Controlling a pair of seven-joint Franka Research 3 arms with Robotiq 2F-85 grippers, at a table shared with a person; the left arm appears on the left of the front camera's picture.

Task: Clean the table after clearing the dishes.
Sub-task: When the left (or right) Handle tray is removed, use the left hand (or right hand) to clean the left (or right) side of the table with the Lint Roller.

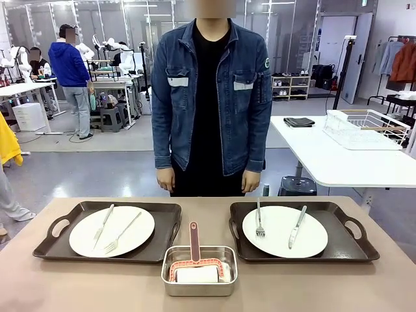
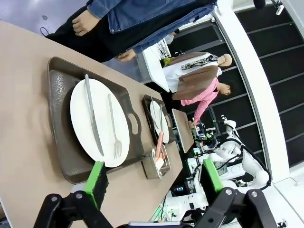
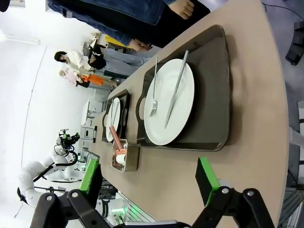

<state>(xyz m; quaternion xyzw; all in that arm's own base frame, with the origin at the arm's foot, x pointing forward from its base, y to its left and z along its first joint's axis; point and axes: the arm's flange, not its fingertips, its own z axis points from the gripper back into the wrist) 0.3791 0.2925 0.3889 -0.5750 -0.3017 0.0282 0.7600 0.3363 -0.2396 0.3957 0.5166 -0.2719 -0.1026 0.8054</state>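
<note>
1. the table [image 1: 273,286] is not yet cleared: two trays [image 1: 168,221] lie side by side near its far edge, each bearing a plate [image 1: 285,231] with a fork [image 1: 259,224] and a knife [image 1: 297,227] on it.
2. a pan [image 1: 199,289] holding a roller [image 1: 197,274] is set between the trays, nearer the robot.
3. the left gripper [image 2: 152,166] and right gripper [image 3: 148,164] are held above the table, jaws spread, nothing grasped.
4. the clearing step is judged to be in hand; cleaning must wait.
5. next, a tray would need to be gripped by a handle and kept level, lest fork and knife slide.
</note>
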